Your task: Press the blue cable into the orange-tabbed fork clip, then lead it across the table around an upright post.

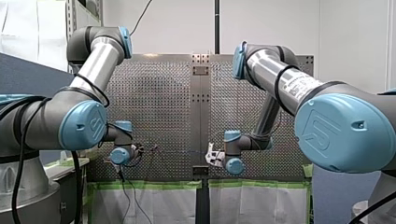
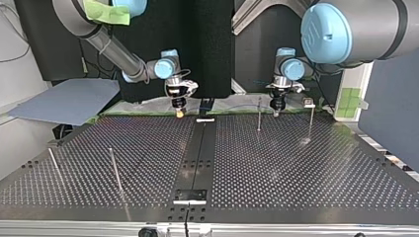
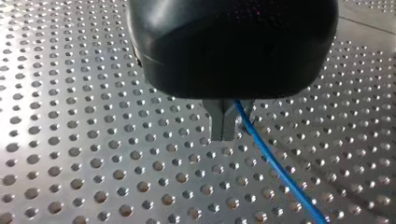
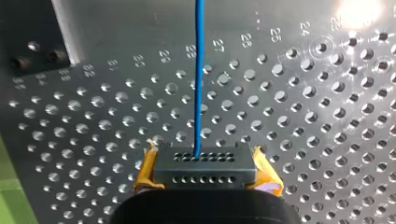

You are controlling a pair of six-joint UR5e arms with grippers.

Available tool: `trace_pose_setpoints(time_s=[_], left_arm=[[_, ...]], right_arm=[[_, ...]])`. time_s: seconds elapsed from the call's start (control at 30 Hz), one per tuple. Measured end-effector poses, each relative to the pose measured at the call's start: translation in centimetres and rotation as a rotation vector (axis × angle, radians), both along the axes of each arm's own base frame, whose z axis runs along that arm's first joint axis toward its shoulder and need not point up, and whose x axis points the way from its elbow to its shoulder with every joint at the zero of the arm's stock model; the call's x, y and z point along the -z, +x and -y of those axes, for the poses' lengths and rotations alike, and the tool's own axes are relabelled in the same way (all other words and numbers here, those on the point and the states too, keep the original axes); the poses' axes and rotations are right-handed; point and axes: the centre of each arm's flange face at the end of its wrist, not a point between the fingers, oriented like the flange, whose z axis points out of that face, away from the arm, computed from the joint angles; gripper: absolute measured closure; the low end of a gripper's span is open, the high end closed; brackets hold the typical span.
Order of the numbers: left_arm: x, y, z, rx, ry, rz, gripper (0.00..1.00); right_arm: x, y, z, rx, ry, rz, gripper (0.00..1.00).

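Observation:
The blue cable (image 3: 275,165) leaves my left gripper (image 3: 226,127), whose metal fingers are shut on it just above the perforated table. It runs as a thin, taut line (image 1: 182,151) across to my right gripper (image 1: 212,156). In the right wrist view the cable (image 4: 200,70) enters a black perforated block (image 4: 205,168), and my right gripper (image 4: 205,173) is shut on that block with its orange-yellow pads (image 4: 144,170) on either side. In the top view, my right gripper (image 2: 179,107) is left of centre and my left gripper (image 2: 276,108) is at the right. I can make out an orange-yellow tab at my right gripper.
Two upright posts (image 2: 259,116) (image 2: 311,121) flank my left gripper near the table's far edge, beside a small pale fixture (image 2: 307,102). Two more posts (image 2: 114,170) (image 2: 54,164) lean at the near left. A dark seam strip (image 2: 200,148) splits the table.

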Motion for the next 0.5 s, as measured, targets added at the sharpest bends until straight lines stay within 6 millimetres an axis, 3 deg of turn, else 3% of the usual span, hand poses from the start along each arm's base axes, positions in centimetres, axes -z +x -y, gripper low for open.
trace_pose_setpoints(time_s=[0.1,0.13,0.2,0.23,0.27,0.33,0.37,0.43,0.47,0.5], left_arm=[[-0.2,0.3,-0.2,-0.001,0.017,0.026,1.0],[-0.3,0.4,-0.3,-0.002,0.02,0.033,0.92],[-0.5,0.6,-0.4,-0.003,0.023,0.053,0.92],[-0.6,0.7,-0.5,-0.003,0.024,0.06,0.69],[-0.7,0.8,-0.5,-0.002,0.024,0.065,0.69],[-0.6,0.8,-0.6,0.0,0.027,0.064,0.42],[-0.6,0.8,-0.6,0.001,0.028,0.059,0.42],[-0.4,0.6,-0.8,-0.001,0.031,0.042,0.12],[-0.3,0.6,-0.9,-0.003,0.032,0.034,0.12],[-0.2,0.5,-1.0,-0.004,0.032,0.024,0.0]], right_arm=[[-0.5,0.1,0.8,0.005,0.0,-0.012,1.0],[-0.6,0.1,1.0,0.007,0.0,-0.019,1.0],[-0.7,-0.1,1.2,0.01,0.008,-0.035,1.0],[-0.6,-0.2,1.3,0.012,0.013,-0.041,1.0],[-0.6,-0.4,1.4,0.014,0.02,-0.048,1.0],[-0.5,-0.7,1.5,0.018,0.031,-0.056,1.0],[-0.5,-0.9,1.6,0.021,0.036,-0.06,1.0],[-0.4,-1.2,1.8,0.025,0.041,-0.064,1.0],[-0.4,-1.4,1.9,0.028,0.044,-0.066,1.0],[-0.3,-1.5,1.9,0.029,0.046,-0.068,1.0]])
